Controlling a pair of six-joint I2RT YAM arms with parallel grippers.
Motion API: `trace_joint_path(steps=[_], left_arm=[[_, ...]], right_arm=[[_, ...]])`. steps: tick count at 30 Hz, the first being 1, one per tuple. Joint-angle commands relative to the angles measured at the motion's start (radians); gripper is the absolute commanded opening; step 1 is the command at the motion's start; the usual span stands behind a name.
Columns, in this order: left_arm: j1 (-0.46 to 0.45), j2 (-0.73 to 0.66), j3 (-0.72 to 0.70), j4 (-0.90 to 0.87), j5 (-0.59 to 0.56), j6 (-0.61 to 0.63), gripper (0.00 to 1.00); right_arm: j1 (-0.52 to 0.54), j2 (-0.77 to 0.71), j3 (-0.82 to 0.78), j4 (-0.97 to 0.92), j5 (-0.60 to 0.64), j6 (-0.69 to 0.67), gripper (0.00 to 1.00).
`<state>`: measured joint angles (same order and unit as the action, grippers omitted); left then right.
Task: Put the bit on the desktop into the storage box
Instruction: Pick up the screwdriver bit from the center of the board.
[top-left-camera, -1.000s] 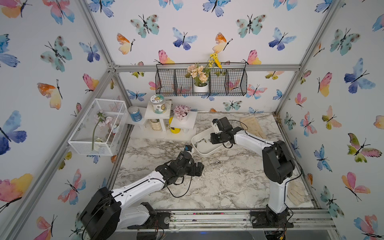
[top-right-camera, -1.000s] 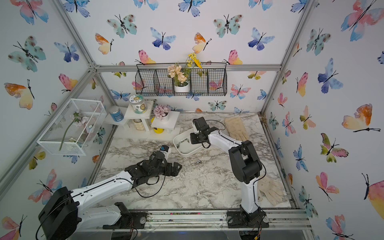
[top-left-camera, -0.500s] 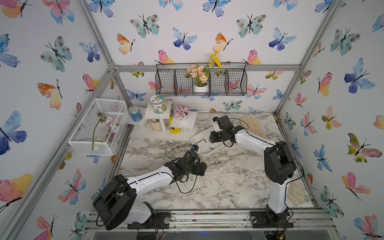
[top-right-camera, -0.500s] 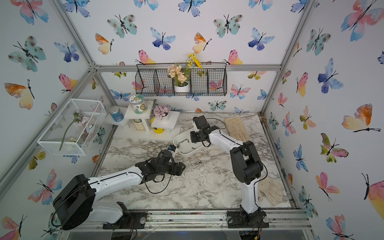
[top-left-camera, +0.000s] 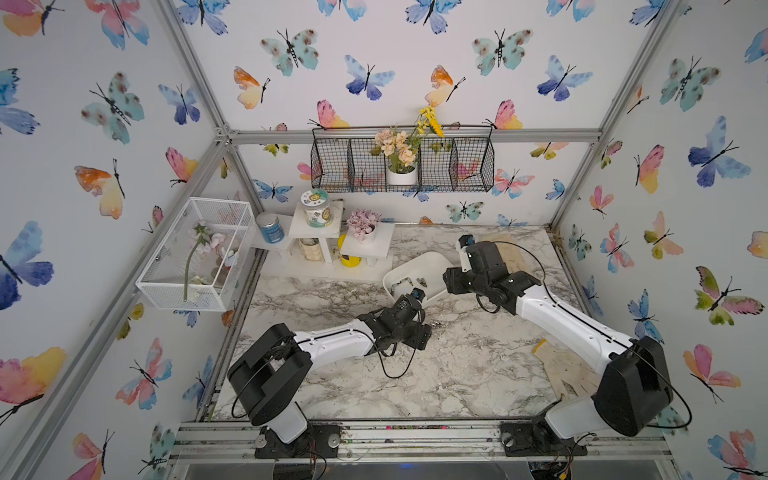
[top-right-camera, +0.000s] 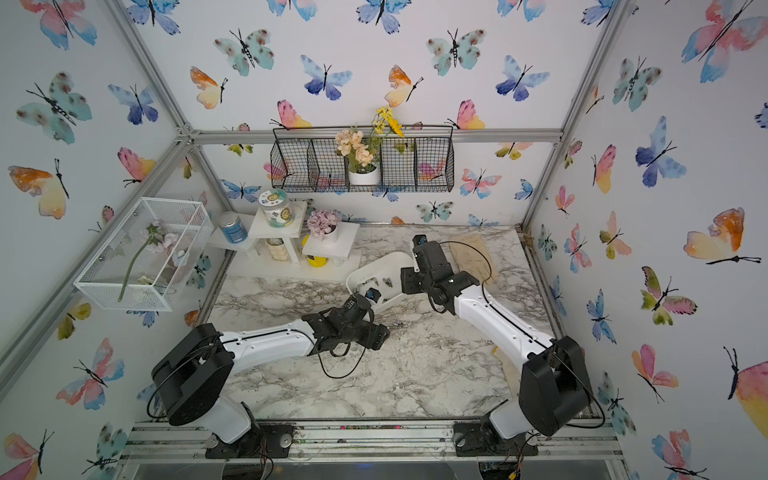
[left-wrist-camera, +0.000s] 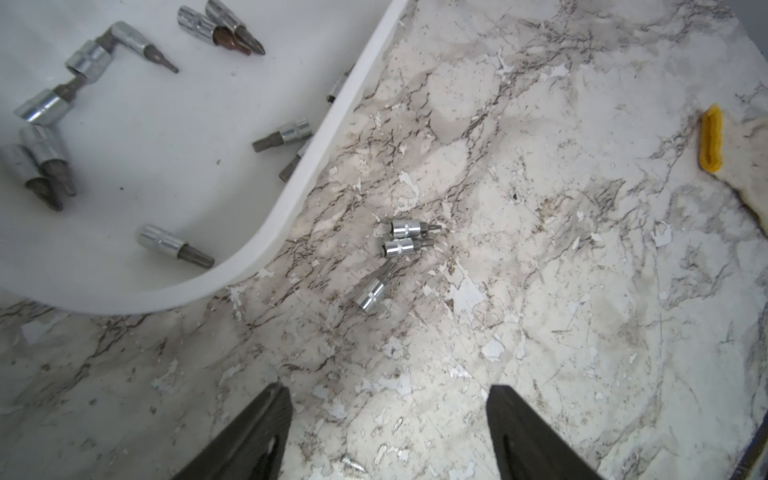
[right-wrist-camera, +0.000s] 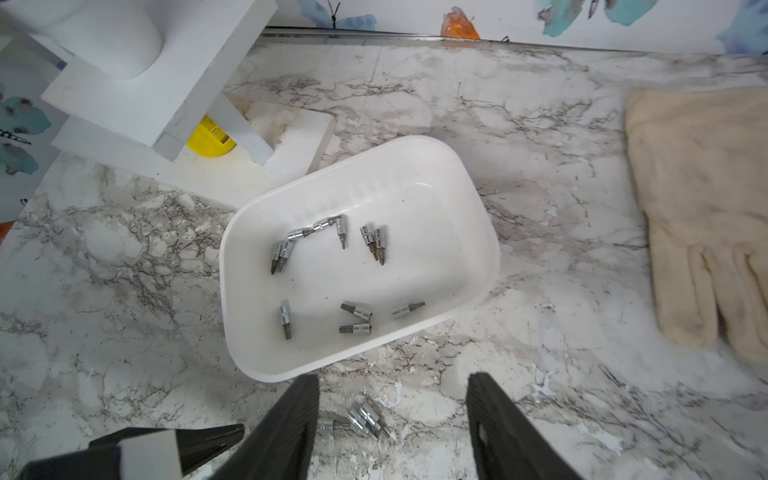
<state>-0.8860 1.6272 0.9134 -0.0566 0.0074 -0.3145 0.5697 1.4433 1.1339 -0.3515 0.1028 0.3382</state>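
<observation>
Comparing this moment with a second ago, we find the left arm stretched farther across the desktop (left-wrist-camera: 540, 291). Its left gripper (left-wrist-camera: 386, 390) has come closer to the three bits (left-wrist-camera: 401, 248) that lie loose on the marble. The right gripper (right-wrist-camera: 392, 380) has drawn back from over the middle of the storage box (right-wrist-camera: 432, 195) toward its rim.

The left arm lies low and nearly level, its forearm aimed at the box and its wrist tipped down. Its fingers stand wide apart with nothing between them. The three bits lie ahead of the tips, just beside the box's curved corner. Two of them touch side by side and the third lies near them.

The right arm rises from its base, bends at the elbow and points its wrist downward. Its fingers are also parted and empty, raised above the desktop. In its wrist view we see the same three bits below, between the fingers. Inside the box other bits (right-wrist-camera: 357, 309) lie scattered on the floor. A cream glove (right-wrist-camera: 698, 208) lies flat on the marble, apart from the box.
</observation>
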Motion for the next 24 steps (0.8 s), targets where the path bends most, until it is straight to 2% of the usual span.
trace_joint_path(steps=[1,3,11,17,24], left_arm=[[-0.005,0.046,0.036,-0.015,0.018,0.039,0.77],[-0.009,0.068,0.055,-0.019,0.013,0.049,0.76],[-0.01,0.163,0.137,-0.04,0.011,0.082,0.71],[-0.012,0.225,0.189,-0.058,0.009,0.1,0.65],[-0.012,0.271,0.213,-0.066,-0.004,0.116,0.59]], right_arm=[[-0.005,-0.084,-0.083,0.02,0.112,0.025,0.65],[-0.005,-0.134,-0.139,0.04,0.145,0.024,0.68],[-0.005,-0.304,-0.308,0.079,0.192,0.03,0.69],[-0.005,-0.386,-0.357,0.064,0.234,0.052,0.7],[-0.005,-0.397,-0.362,0.039,0.245,0.056,0.7]])
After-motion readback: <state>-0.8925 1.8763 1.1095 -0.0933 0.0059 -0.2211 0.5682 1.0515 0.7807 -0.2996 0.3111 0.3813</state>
